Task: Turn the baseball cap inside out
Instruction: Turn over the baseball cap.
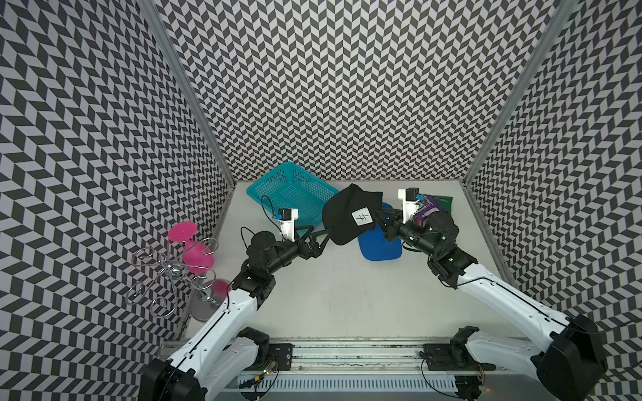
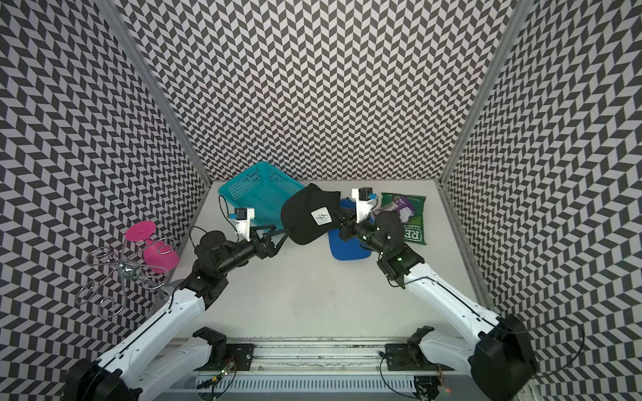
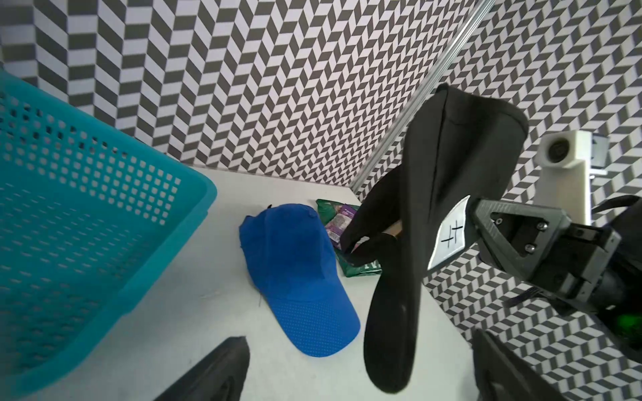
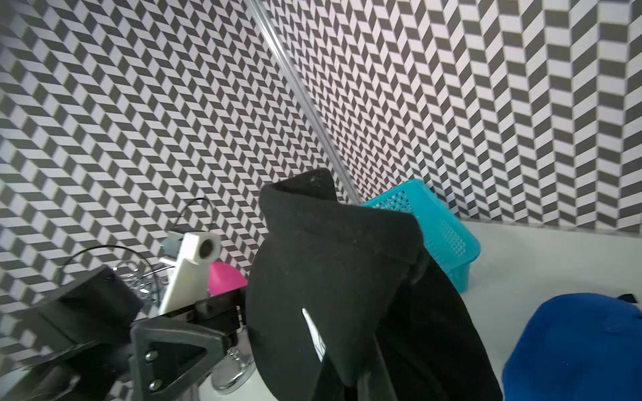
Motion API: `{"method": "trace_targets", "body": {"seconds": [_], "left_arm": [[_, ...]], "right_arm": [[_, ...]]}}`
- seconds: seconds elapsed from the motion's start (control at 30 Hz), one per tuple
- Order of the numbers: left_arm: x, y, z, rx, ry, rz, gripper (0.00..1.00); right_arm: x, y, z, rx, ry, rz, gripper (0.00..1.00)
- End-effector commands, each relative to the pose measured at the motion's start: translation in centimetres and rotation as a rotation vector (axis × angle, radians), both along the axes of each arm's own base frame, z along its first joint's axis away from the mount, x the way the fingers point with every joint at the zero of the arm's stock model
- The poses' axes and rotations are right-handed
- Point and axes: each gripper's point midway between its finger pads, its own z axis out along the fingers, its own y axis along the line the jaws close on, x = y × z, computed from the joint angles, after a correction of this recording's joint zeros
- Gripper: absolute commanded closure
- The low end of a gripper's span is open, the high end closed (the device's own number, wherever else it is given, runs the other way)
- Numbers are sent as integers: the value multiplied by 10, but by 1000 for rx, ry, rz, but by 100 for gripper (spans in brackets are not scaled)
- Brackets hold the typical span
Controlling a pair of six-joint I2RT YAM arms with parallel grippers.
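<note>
A: Checking hands: left hand (image 1: 321, 232) gapes wide and holds nothing, tips just beside the black cap (image 1: 347, 215) brim. Contact unclear.
B: And right hand (image 1: 379, 219)?
A: Clamped tight on the crown next to the patch (image 1: 361, 218). Cap hangs clear of the bench (image 1: 347, 295); blue cap (image 1: 380, 246) lies on it below, a little aside.
B: Axis?
A: Brim end down, toward left hand; crown up and away. Left arm is nearer the brim. My guess: it takes the rim next.
B: Writing?
A: Patch shows a crossed-line mark, no letters. Basket (image 1: 295, 194) plain. Far bag (image 2: 413, 232): "HAND C…", "RE…", the rest hidden.
</note>
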Motion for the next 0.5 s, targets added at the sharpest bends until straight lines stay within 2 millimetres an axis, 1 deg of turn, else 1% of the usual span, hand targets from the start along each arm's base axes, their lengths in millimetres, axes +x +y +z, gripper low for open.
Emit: {"method": "trace_targets", "body": {"seconds": [0.0,0.07,0.1,0.13,0.23,0.3,0.37,0.4,0.43,0.47], "left_arm": [[-7,-13,40,-122,-91,-112,1],[-6,-18,49,-131,-120,-147,3],[-6,-20,54,-133,-134,-159,7],[-3,-21,56,-133,-138,-158,12],[9,-16,53,-134,-118,-108,40],[19,-6,49,-159,-87,-63,50],[17,-1,53,-218,-90,-77,55],[15,0,56,-254,-94,-89,61],[13,0,56,-278,-89,-101,69],[12,-1,55,-290,-84,-115,79]], "right_arm": [[-19,16,48,92,-52,152,100],[-21,20,48,80,-39,184,100],[-26,23,48,80,-42,217,100],[-30,25,49,84,-48,244,100],[-48,31,50,101,-58,354,100],[-64,36,51,98,-71,454,100],[-73,37,49,86,-70,504,100],[-77,37,48,77,-72,522,100],[-81,37,48,71,-74,540,100],[-85,37,48,68,-79,557,100]]}}
